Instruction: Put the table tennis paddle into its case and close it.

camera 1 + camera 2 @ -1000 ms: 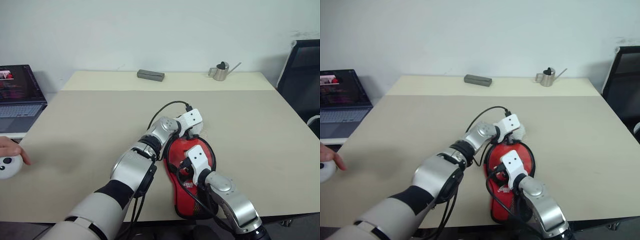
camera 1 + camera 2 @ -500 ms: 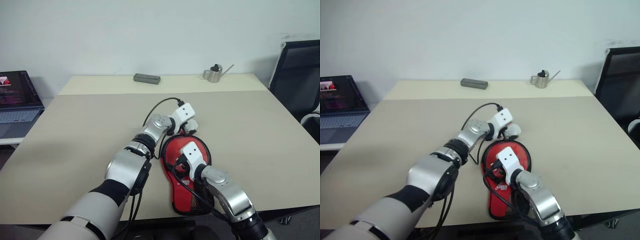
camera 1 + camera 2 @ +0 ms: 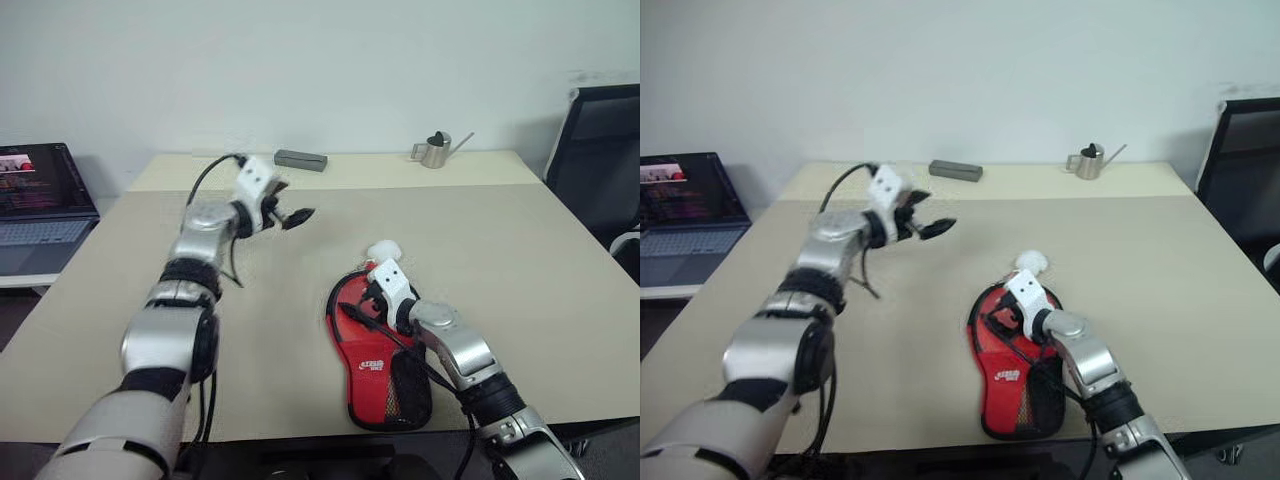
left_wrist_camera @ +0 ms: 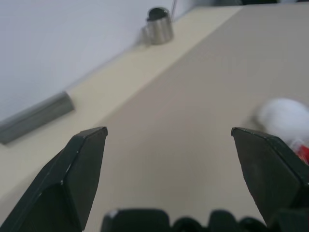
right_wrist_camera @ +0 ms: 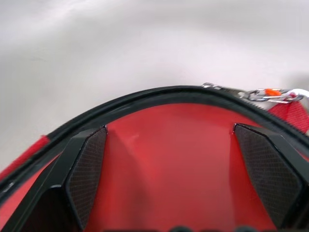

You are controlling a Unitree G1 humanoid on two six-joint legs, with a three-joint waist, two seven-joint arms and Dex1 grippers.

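Left hand [image 3: 288, 214] has swung away from the case [image 3: 375, 365], fingers spread

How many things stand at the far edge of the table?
2: a grey bar left of the middle, and a small metal watering can to its right. None seems hidden.
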